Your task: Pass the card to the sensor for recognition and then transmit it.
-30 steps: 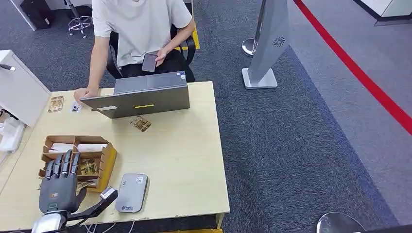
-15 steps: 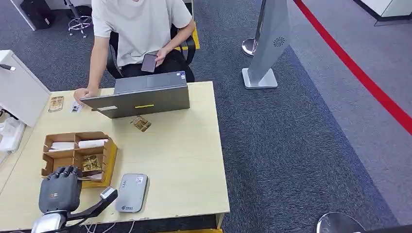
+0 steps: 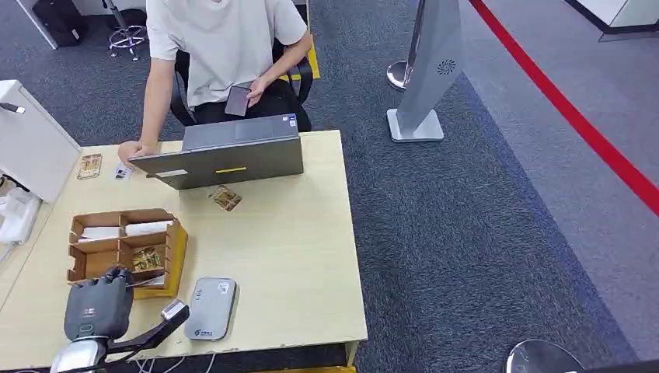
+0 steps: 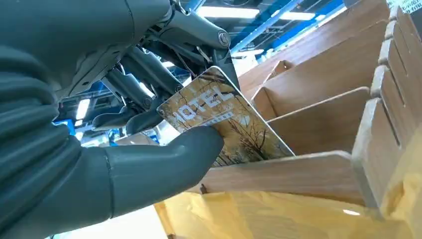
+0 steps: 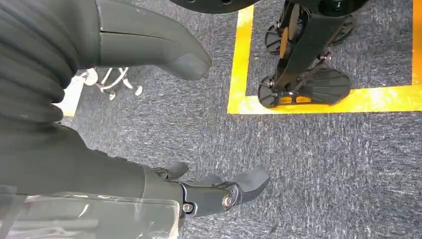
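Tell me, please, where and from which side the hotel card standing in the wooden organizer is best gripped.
Grip the card by its raised upper corner, from above: its lower part sits behind the organizer wall. The left hand already pinches it there, thumb on the printed face.

grey carpet floor (image 3: 466,233) with yellow stripes.
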`<state>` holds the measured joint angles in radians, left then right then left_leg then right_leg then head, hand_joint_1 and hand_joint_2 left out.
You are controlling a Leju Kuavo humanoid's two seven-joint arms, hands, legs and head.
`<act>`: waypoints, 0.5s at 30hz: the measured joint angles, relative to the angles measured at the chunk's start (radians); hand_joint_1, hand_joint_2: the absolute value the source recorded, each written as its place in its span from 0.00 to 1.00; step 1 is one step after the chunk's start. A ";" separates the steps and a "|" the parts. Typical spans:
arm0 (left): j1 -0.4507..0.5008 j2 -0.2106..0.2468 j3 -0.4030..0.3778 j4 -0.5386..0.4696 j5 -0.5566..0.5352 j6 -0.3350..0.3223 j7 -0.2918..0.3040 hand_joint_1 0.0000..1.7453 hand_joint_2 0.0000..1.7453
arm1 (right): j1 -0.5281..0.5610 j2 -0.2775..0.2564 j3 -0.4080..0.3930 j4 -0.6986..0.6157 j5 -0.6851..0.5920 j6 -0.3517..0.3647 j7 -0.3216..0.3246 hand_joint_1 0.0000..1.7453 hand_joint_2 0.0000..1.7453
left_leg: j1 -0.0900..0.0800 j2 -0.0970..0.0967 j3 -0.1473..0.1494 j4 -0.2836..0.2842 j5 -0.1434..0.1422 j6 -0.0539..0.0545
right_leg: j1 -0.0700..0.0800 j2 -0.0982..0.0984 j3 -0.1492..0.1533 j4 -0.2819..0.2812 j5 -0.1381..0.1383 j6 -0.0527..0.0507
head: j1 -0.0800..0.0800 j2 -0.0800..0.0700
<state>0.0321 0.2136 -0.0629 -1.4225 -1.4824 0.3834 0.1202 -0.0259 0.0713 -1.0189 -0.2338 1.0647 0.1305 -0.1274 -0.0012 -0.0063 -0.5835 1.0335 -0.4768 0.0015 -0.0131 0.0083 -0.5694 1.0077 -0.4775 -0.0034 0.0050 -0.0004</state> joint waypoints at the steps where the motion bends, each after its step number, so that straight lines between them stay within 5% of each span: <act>1: 0.000 0.002 0.000 -0.002 -0.001 0.002 0.000 1.00 1.00 | 0.000 0.000 0.000 0.000 0.000 0.000 0.000 0.00 1.00 | 0.000 0.000 0.000 0.000 0.000 0.000 | 0.000 0.000 0.000 0.000 0.000 0.000 | 0.000 0.000; 7: -0.039 0.002 -0.006 -0.035 -0.003 0.003 0.000 1.00 1.00 | 0.000 0.000 0.000 0.000 0.003 0.000 -0.002 0.00 1.00 | 0.000 -0.001 0.000 0.000 0.000 0.000 | 0.000 0.000 0.000 0.000 0.000 0.000 | 0.000 0.000; 15: -0.222 0.005 -0.046 -0.082 0.001 -0.009 -0.014 1.00 1.00 | -0.005 0.000 0.000 0.000 0.024 -0.005 -0.013 0.00 1.00 | 0.000 -0.001 0.000 0.001 0.003 0.000 | 0.000 -0.001 0.000 0.000 0.003 0.001 | 0.000 0.000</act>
<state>-0.1901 0.2186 -0.1091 -1.5049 -1.4817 0.3742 0.1064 -0.0313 0.0713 -1.0193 -0.2338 1.0883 0.1259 -0.1404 -0.0013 -0.0076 -0.5837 1.0341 -0.4736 0.0017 -0.0132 0.0076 -0.5694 1.0077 -0.4747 -0.0028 0.0050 -0.0004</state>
